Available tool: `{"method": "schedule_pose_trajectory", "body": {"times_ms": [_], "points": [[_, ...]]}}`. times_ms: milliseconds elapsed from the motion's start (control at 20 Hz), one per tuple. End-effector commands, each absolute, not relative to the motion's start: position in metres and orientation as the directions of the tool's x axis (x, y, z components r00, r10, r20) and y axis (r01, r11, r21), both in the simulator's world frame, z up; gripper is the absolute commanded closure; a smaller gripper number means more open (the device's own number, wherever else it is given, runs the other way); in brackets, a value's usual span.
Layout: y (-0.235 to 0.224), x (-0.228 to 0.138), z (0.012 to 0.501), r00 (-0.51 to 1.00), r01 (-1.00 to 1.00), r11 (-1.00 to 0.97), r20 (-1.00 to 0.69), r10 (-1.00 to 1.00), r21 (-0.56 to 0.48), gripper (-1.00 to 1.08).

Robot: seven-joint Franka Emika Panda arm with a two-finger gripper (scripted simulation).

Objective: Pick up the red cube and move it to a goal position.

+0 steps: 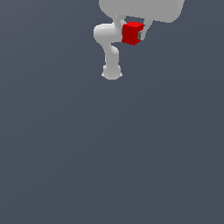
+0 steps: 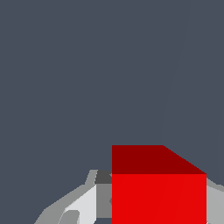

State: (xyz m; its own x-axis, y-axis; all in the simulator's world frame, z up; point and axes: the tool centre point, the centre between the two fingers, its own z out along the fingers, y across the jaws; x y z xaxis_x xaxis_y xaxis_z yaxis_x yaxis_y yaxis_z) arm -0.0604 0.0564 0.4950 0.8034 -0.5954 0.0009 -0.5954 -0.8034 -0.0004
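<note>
Plain slate-grey ground everywhere, flat and unmarked, with no walls, edges or clutter to be seen in either view, and no goal marker showing. Up near the top of the exterior view, clamped on the red cube, the gripper, with white arm links behind and the base below it in the picture. From the wrist view, red cube filling the lower part of the frame between pale fingers, apparently lifted off the ground.

Likely risks from here: slipping out if the hold is shallow or off-centre on so narrow a block; twisting between the pads under a fast swing; releasing short of the goal, since nothing marks where that lies. Depth of the grip hard to judge, being hidden behind the cube itself
</note>
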Motion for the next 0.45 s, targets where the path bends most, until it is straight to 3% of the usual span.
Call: {"method": "schedule_pose_trajectory", "body": {"times_ms": [0, 400], "points": [[0.058, -0.063, 0.506, 0.803, -0.595, -0.803, 0.000, -0.595, 0.000, 1.08], [0.059, -0.064, 0.516, 0.803, -0.595, -0.803, 0.000, -0.595, 0.000, 1.08]]}}
